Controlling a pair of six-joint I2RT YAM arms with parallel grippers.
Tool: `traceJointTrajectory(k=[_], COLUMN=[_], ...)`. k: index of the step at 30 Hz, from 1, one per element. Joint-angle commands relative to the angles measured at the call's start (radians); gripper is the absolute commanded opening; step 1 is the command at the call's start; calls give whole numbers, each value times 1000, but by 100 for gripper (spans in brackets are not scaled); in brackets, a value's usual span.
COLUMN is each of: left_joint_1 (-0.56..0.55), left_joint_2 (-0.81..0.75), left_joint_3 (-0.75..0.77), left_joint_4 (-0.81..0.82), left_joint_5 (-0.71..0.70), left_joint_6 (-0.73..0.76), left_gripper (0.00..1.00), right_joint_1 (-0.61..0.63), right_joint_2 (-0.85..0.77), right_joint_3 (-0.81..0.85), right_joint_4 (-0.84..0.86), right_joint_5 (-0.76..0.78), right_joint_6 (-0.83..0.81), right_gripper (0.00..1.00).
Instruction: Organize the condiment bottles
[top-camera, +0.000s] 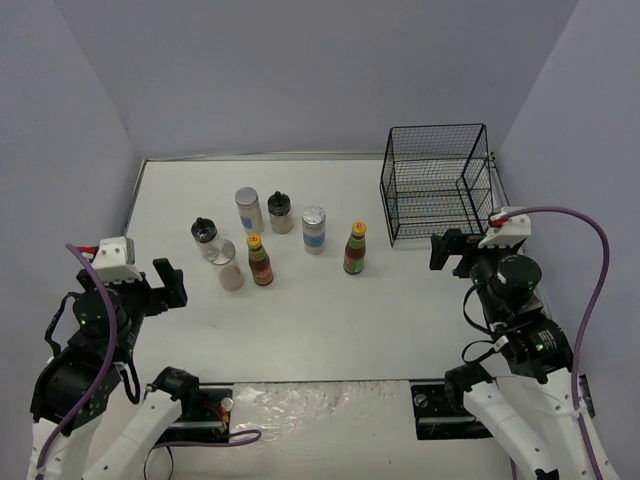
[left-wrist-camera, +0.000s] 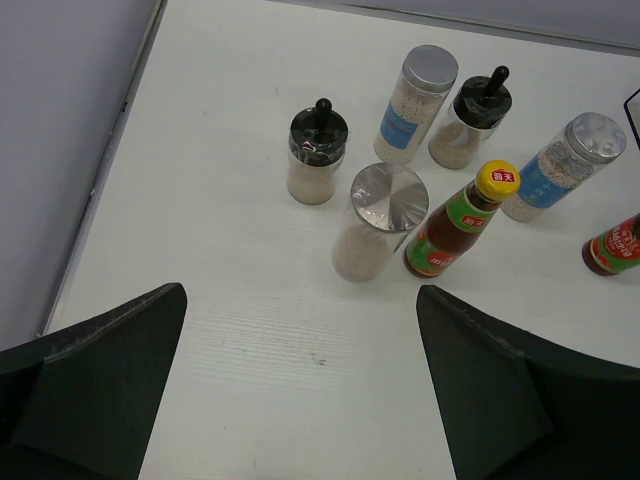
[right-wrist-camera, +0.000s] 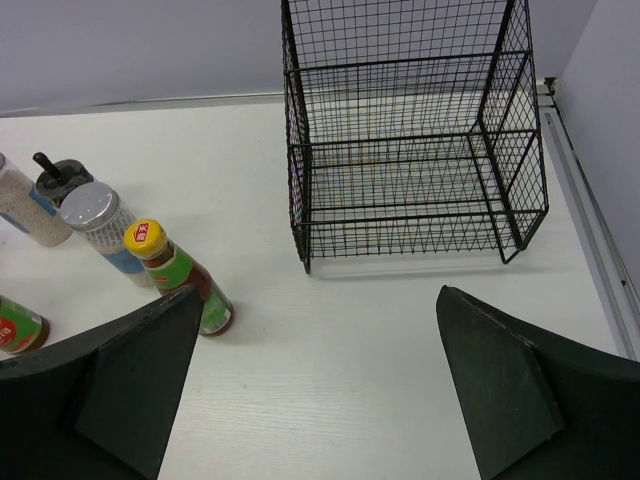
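Observation:
Seven condiment bottles stand upright in a loose cluster on the white table. There are two dark sauce bottles with yellow caps (top-camera: 260, 260) (top-camera: 355, 249), three silver-lidded jars (top-camera: 229, 268) (top-camera: 248, 208) (top-camera: 314, 228) and two black-capped shakers (top-camera: 205, 232) (top-camera: 280, 208). My left gripper (top-camera: 170, 285) is open and empty, left of and nearer than the cluster. In its wrist view the closest jar (left-wrist-camera: 380, 222) and a sauce bottle (left-wrist-camera: 460, 222) lie ahead of the open gripper (left-wrist-camera: 300, 390). My right gripper (top-camera: 450, 250) is open and empty, right of the cluster. Its wrist view shows a sauce bottle (right-wrist-camera: 178, 275) at the left.
A black wire basket (top-camera: 437, 185) stands at the back right, just beyond my right gripper, and shows in the right wrist view (right-wrist-camera: 410, 140). Grey walls close the table on the left, back and right. A metal strip (top-camera: 320, 405) runs along the back edge.

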Motion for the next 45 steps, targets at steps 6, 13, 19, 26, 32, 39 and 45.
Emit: traceJointTrajectory(k=[6, 13, 19, 26, 32, 39, 45], left_joint_1=[-5, -5, -3, -3, -5, -5, -4], left_joint_2=[29, 24, 12, -18, -13, -23, -16], left_joint_3=[11, 23, 46, 53, 77, 65, 67], left_joint_4=[46, 15, -15, -43, -80, -74, -69], left_joint_5=[5, -10, -22, -52, -58, -62, -51], left_joint_6=[-17, -17, 10, 0, -10, 2, 6], left_gripper=[97, 97, 97, 97, 97, 97, 97], right_joint_1=[-4, -2, 50, 177, 215, 227, 228], right_joint_2=[138, 317, 498, 663, 766, 827, 858], right_joint_3=[60, 129, 170, 157, 137, 82, 27], right_joint_4=[58, 65, 144, 347, 473, 566, 623], right_joint_5=[269, 41, -268, -298, -313, -312, -311], right_joint_6=[145, 49, -69, -170, -154, -147, -136], right_gripper=[100, 100, 100, 100, 99, 89, 81])
